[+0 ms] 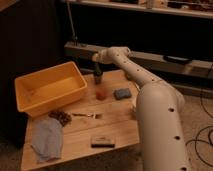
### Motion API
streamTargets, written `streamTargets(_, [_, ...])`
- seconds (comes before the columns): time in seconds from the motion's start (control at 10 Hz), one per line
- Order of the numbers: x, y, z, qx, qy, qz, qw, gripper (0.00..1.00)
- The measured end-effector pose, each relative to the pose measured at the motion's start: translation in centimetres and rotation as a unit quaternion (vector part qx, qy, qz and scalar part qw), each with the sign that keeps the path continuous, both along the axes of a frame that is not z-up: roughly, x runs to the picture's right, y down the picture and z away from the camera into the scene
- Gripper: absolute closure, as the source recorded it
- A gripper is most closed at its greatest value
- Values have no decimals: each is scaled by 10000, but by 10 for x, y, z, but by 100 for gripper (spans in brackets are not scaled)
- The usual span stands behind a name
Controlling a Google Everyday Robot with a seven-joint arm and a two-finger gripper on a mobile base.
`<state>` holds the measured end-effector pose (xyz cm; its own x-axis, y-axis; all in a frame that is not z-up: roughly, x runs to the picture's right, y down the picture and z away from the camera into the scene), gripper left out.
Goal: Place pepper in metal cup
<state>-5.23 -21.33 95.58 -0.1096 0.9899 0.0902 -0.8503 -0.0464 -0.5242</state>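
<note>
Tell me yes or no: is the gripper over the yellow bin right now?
No. The gripper is at the far edge of the table, just above the metal cup, to the right of the yellow bin.

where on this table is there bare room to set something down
Bare wood lies between the fork and the dark block, and right of the fork toward the table edge. The left side is crowded: yellow bin, grapes, cloth. The far edge is busy too, with the gripper over the metal cup, the red piece and the sponge.
</note>
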Motion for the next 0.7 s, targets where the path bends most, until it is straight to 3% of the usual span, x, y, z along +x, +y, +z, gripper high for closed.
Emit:
streamTargets(0.2, [-4,-17,5,196,-87,53,9998,100])
streamTargets(0.7, [-9,-37,0,328,-383,124,9986,100])
